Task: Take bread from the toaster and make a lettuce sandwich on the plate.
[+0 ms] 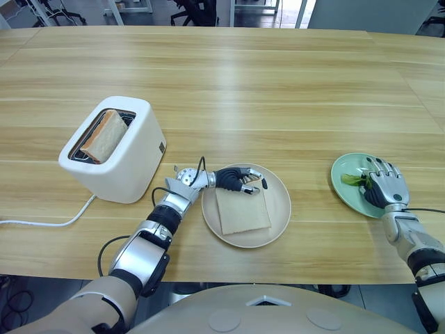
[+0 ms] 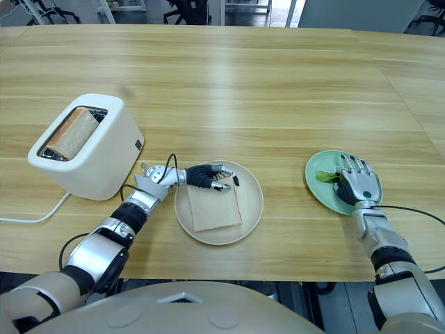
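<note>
Lying flat over lettuce (image 1: 354, 179), right hand (image 1: 386, 186); left hand (image 1: 235, 179) at the bread (image 1: 242, 211).

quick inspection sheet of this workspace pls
surface: wooden table, bare light planks
job's things: white toaster at left with one bread slice standing in its slot; beige plate in the middle with a second slice lying flat on it; green plate at right holding the lettuce
clutter: nothing seen
hands: left hand at the far edge of the slice on the beige plate; right hand palm down over the green plate, partly over the lettuce
cables: white toaster cord runs left across the table
surroundings: office chairs beyond the far edge
</note>
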`<state>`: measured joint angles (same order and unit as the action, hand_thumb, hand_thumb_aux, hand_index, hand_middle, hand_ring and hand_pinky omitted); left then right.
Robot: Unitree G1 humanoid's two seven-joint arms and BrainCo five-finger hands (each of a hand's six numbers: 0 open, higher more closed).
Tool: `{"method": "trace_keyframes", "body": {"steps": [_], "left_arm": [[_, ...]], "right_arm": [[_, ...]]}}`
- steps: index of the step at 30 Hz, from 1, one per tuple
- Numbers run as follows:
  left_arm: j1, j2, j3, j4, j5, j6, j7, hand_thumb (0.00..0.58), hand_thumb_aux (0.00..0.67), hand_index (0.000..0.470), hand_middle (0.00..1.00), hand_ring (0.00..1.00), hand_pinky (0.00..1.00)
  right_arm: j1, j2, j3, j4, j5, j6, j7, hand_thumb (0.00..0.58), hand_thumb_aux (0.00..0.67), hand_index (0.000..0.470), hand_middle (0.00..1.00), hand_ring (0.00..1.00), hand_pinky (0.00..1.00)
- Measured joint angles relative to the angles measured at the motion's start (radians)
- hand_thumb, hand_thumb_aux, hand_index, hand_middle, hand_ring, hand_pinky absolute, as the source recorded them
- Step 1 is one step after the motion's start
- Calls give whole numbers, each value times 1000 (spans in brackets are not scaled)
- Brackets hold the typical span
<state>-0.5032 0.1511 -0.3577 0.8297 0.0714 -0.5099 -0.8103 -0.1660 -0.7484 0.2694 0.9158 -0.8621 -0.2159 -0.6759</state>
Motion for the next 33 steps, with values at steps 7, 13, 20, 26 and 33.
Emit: {"method": "trace_keyframes", "body": {"steps": [7,13,20,26,33], "left_arm": [[-15,18,33,-48,11,-38,55,0,0,0,722,722,722],[-44,33,90,-92,16,-82,162,0,0,0,310,310,310],[24,56,118,-289,9,-107,217,0,0,0,0,0,0],[58,78,163,-410,-8,-79,258,0,0,0,0,0,0],[208,223,287,-763,33,-50,351,0,0,0,0,0,0]], "right_arm": [[41,-35,-26,-130,27,-9,-60,580,670,460,0,0,0],[96,-41,-76,-285,65,-14,-84,580,670,460,0,0,0],[142,-40,-129,-465,93,-34,-86,580,670,460,0,0,0],[154,-8,-155,-574,99,-53,-79,580,670,460,0,0,0],[138,91,-66,-752,37,-117,-10,580,670,460,0,0,0]]}}
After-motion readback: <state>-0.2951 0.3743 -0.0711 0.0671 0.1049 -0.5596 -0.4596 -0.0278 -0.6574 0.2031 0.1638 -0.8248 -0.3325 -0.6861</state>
